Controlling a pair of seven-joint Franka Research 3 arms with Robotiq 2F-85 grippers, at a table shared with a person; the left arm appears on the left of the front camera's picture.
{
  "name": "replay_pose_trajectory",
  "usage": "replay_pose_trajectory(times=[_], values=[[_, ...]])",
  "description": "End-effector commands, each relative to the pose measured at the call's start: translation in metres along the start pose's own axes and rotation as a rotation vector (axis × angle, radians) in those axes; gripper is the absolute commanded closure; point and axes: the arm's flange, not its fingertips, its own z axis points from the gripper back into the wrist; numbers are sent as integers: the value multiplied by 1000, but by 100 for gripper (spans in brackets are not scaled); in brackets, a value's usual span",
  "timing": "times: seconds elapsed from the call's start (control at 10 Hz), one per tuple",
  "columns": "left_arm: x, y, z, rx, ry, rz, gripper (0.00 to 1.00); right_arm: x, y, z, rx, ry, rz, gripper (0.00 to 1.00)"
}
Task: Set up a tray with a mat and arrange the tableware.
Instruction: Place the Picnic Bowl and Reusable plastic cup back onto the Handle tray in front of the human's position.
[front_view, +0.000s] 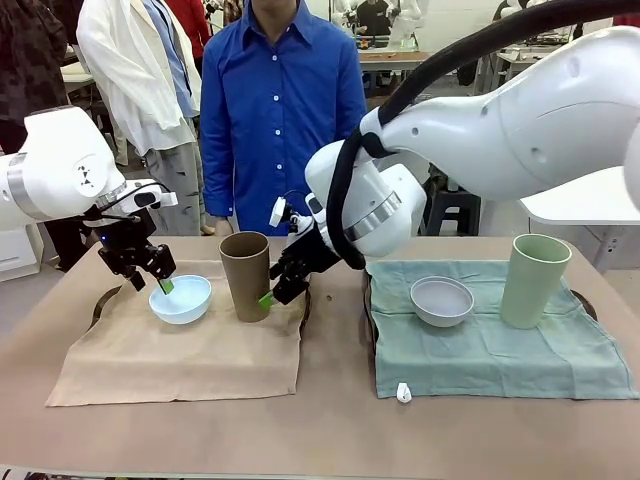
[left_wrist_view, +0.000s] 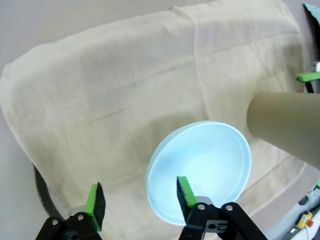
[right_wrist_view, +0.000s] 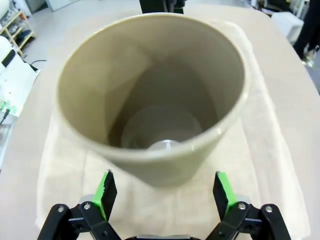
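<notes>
A light blue bowl (front_view: 181, 299) and a brown cup (front_view: 245, 275) stand on a beige mat (front_view: 180, 355) on the left. My left gripper (front_view: 160, 282) is open at the bowl's left rim. In the left wrist view the gripper (left_wrist_view: 140, 197) straddles the rim of the bowl (left_wrist_view: 200, 167), one finger over the bowl's inside. My right gripper (front_view: 273, 292) is open, low beside the brown cup's right side. From the right wrist, the gripper (right_wrist_view: 164, 192) faces the cup (right_wrist_view: 150, 100) just ahead of it. A whitish-grey bowl (front_view: 442, 300) and a pale green cup (front_view: 535, 280) stand on a green mat (front_view: 500, 350).
Dark tray rims (front_view: 100, 300) (front_view: 586, 303) peek out from under both mats. A small white object (front_view: 403, 392) lies on the table near the green mat's front edge. A person in a blue shirt (front_view: 280, 100) stands at the far side.
</notes>
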Motion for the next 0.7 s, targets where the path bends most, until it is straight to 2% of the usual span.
replay_pose_trajectory(times=[0.0,0.1,0.3,0.6], values=[[-8,8,8,-22,-6,-13,5,-8,23,29,-31,40,-56,0],[-11,9,15,-8,-5,-14,0,-8,33,45,-54,68,-97,0],[-19,-2,36,36,-19,-56,0,2,60,91,-150,162,-270,0],[-25,-32,77,170,-24,-118,0,34,97,154,-309,262,-628,0]])
